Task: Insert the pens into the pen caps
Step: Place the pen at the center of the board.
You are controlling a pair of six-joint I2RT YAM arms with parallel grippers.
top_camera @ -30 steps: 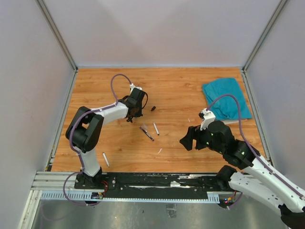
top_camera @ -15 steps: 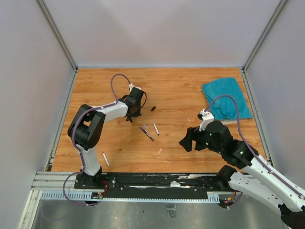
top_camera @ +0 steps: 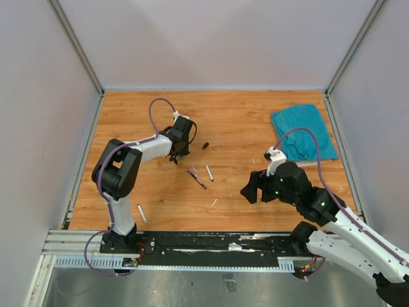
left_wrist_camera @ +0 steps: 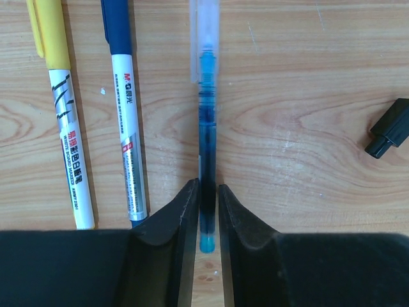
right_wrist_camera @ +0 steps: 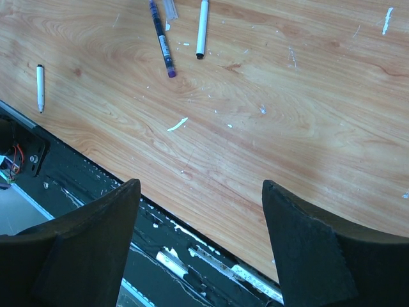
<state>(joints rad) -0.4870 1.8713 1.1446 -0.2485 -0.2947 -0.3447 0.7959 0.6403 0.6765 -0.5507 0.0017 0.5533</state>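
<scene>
In the left wrist view my left gripper [left_wrist_camera: 204,188] is shut on a blue ink pen [left_wrist_camera: 208,128] whose far end sits in a clear cap [left_wrist_camera: 204,38]. Left of it a yellow-capped white pen [left_wrist_camera: 64,128] and a blue-capped white pen [left_wrist_camera: 126,141] lie on the wood. A black cap [left_wrist_camera: 390,128] lies to the right, also seen in the top view [top_camera: 206,145]. The left gripper [top_camera: 181,146] is at the table's middle left. My right gripper [top_camera: 250,187] is open and empty, above the wood [right_wrist_camera: 201,185]. A dark pen [right_wrist_camera: 162,39] and two white pens [right_wrist_camera: 202,29] [right_wrist_camera: 40,87] lie loose.
A teal cloth [top_camera: 303,134] lies at the back right. A pale scrap [right_wrist_camera: 177,124] lies on the wood near the front. The black rail [top_camera: 211,246] runs along the near edge. Grey walls close in the left, back and right sides.
The left arm's elbow has shifted slightly and its gripper has edged a little to the left. The right arm has barely moved.
</scene>
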